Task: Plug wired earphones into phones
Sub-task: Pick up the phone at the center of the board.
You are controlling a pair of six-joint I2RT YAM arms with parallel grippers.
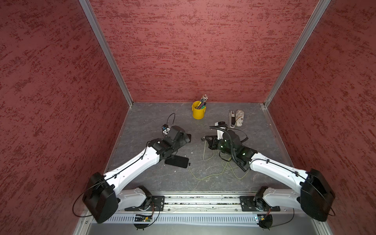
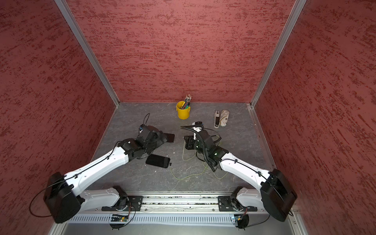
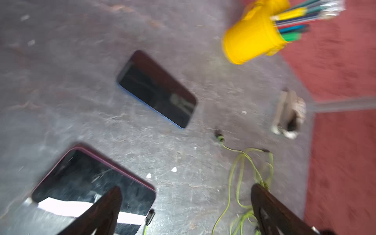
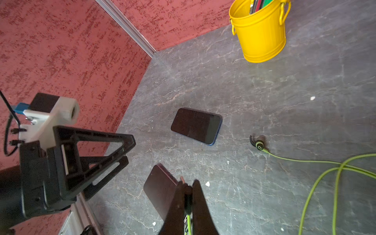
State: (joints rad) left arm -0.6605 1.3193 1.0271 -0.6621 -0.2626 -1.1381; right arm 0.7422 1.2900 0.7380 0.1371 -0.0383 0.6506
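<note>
The left claw [image 3: 185, 188] hung spread wide above the worktop [image 3: 61, 81]. The right claw [image 4: 188, 188] was pinched tight on a yellow-green earphone cable [image 4: 189, 222]. Both phones lay flat, screens up: the near phone [image 1: 176, 161] had a black plug [image 1: 189, 163] at its end, and the far phone [image 2: 170, 138] was half hidden under the left claw. One earbud [image 4: 258, 144] rested loose on the worktop near the far phone.

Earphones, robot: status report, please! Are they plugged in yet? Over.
Left gripper open, empty. Right gripper shut on yellow-green earphone cable. Near phone: plug at its edge; far phone: none. Loose earbud beside far phone, not touching.
</note>
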